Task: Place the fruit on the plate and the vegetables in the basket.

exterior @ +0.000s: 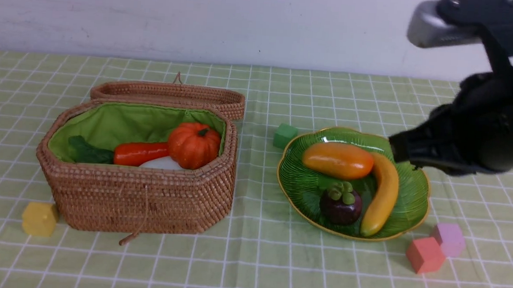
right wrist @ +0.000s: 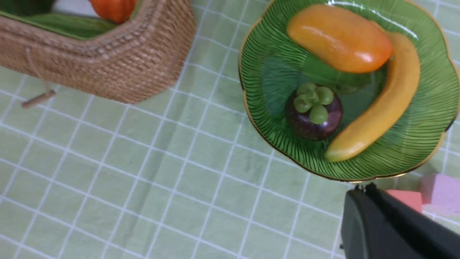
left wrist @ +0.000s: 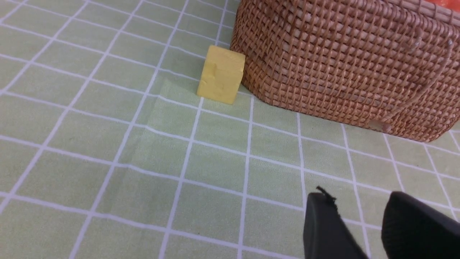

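Cubes (exterior: 425, 254): left loose, around plate (exterior: 416, 187) and basket.
Right gripper (exterior: 403, 151): closed, empty, above plate's near right edge.
Left gripper (left wrist: 359, 223): apparently apart, empty.
Risk: plate could be clipped if lowered.

wall (exterior: 210, 18): plain white, faint scuffs
surface (exterior: 276, 268): covered by light green cloth with white grid, slightly creased
light: even, soft shadows

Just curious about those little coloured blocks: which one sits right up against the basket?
The yellow cube, by the basket's near left corner. The green cube stands beside the plate; the red and pink cubes lie at its right.
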You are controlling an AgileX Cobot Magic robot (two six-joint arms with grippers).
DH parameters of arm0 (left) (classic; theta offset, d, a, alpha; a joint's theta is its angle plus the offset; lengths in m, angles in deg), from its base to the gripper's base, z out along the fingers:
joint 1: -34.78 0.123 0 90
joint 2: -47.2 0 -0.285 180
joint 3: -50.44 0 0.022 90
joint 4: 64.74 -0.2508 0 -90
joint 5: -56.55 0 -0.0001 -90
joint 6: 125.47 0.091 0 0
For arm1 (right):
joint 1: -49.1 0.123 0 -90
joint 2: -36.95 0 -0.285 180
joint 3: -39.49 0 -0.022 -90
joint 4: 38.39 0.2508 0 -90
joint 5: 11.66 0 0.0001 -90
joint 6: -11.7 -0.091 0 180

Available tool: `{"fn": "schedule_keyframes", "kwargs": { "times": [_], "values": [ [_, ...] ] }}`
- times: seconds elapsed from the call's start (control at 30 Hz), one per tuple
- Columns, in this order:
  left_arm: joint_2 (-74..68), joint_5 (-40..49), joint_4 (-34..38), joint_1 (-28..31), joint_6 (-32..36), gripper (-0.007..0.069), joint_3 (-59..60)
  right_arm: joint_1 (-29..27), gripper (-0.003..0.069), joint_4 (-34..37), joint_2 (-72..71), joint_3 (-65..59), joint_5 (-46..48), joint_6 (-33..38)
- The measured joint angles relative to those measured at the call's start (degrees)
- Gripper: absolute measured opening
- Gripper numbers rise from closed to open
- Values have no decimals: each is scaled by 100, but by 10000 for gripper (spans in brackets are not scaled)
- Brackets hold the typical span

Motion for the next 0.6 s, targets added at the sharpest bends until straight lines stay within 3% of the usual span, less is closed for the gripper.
{"fn": "schedule_keyframes", "kwargs": {
  "times": [0.33,0.6],
  "values": [
    [0,0,0,-29,0,239,0,0,-15,-342,-1912,-1889,-1350,-257],
    [0,0,0,-316,0,239,0,0,-8,-401,-2732,-2089,-746,-257]
  ]
}}
